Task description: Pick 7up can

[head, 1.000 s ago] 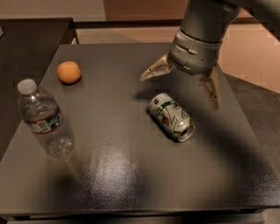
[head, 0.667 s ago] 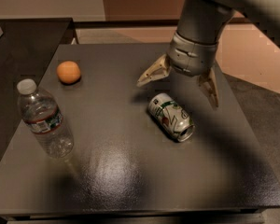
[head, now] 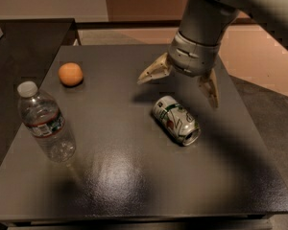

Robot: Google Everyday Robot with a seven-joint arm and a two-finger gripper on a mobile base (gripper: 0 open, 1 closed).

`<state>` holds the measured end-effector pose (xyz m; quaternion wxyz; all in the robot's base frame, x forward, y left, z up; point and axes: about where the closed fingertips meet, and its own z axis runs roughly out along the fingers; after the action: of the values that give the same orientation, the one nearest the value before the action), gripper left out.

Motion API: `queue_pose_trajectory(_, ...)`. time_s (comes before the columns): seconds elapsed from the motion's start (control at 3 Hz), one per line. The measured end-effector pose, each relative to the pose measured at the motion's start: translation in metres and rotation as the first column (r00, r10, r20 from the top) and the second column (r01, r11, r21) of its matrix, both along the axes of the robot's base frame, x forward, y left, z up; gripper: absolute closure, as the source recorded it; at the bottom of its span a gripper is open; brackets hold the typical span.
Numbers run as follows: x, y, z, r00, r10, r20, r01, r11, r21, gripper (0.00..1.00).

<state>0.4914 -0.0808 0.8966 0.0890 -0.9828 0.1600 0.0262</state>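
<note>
Gripper (head: 177, 91) edged left a bit, jaws wide open, just behind 7up can (head: 175, 120), which lies on its side. Risk: closing off-ctr could roll it away.

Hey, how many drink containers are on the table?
2: the 7up can lying on its side right of centre, near the open gripper; the water bottle upright near the left edge. None looks hidden.

A round orange (head: 70, 74) sat on the dark gray table (head: 134, 190), near its far left corner. A clear water bottle (head: 45, 123) with a white cap stood upright by the left edge, apart from the orange.
</note>
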Motion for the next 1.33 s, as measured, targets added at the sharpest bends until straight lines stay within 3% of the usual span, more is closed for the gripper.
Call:
queue_pose_trajectory(0.33, -0.011, 0.002, -0.006, 0.9919, 0.126, -0.008, -0.127, 0.990, -0.056, 0.00)
queue_pose_trajectory(0.67, -0.023, 0.001, -0.012, 0.9437, 0.331, -0.005, -0.329, 0.938, -0.106, 0.00)
queue_pose_trajectory(1.0, -0.031, -0.005, -0.015, 0.8748, 0.484, 0.013, -0.477, 0.865, -0.157, 0.00)
queue_pose_trajectory(1.33, -0.033, -0.013, -0.021, 0.8099, 0.586, 0.016, -0.573, 0.797, -0.190, 0.00)
